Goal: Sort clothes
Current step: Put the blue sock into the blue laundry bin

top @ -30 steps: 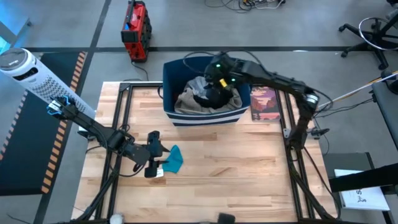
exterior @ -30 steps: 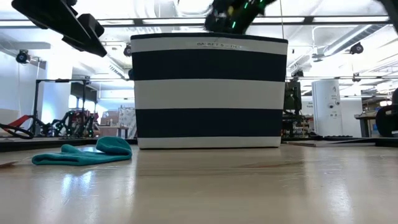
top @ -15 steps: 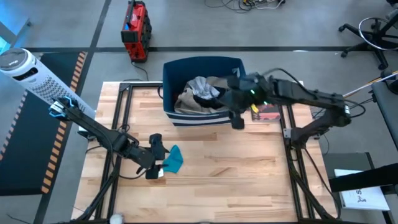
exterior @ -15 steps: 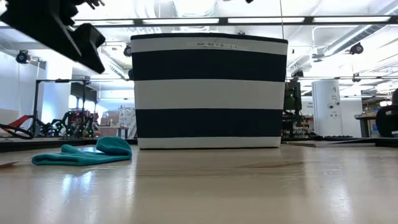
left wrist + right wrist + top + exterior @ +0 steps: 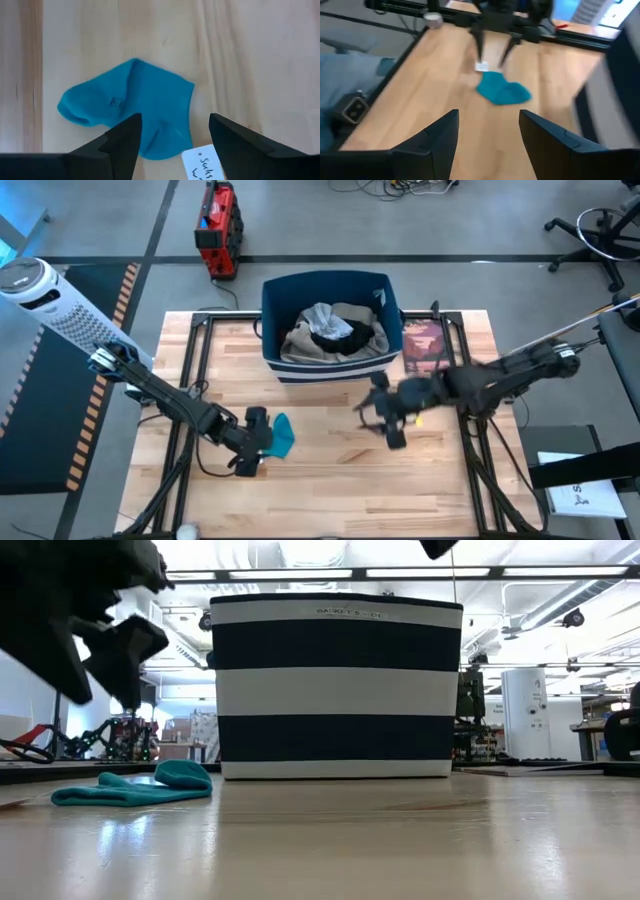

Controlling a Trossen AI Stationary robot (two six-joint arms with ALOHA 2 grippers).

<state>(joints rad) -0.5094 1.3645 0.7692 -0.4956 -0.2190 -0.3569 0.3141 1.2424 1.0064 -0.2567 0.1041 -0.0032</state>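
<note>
A small teal piece [image 5: 283,434] lies flat on the wooden table, left of its middle; it also shows in the left wrist view [image 5: 131,114], the right wrist view [image 5: 503,91] and the low view [image 5: 138,786]. My left gripper [image 5: 256,442] is open and hangs just above the piece's left end, clear of it [image 5: 172,142]. My right gripper [image 5: 373,412] is open and empty above the table's middle, facing the teal piece [image 5: 487,135]. Beige, pale grey and black clothes [image 5: 333,332] lie heaped in the navy striped bin [image 5: 330,372].
The bin [image 5: 335,685] stands at the table's far middle. A reddish book [image 5: 424,345] lies flat to its right. A small white label [image 5: 204,163] lies on the table by the teal piece. Bare wood spreads between the two grippers and toward the near edge.
My right gripper has left the bin, swinging toward the table's near edge and over to the table's middle, turning to face left. My left gripper has come down and a little toward the near edge, closer over the teal piece, which has not moved.
</note>
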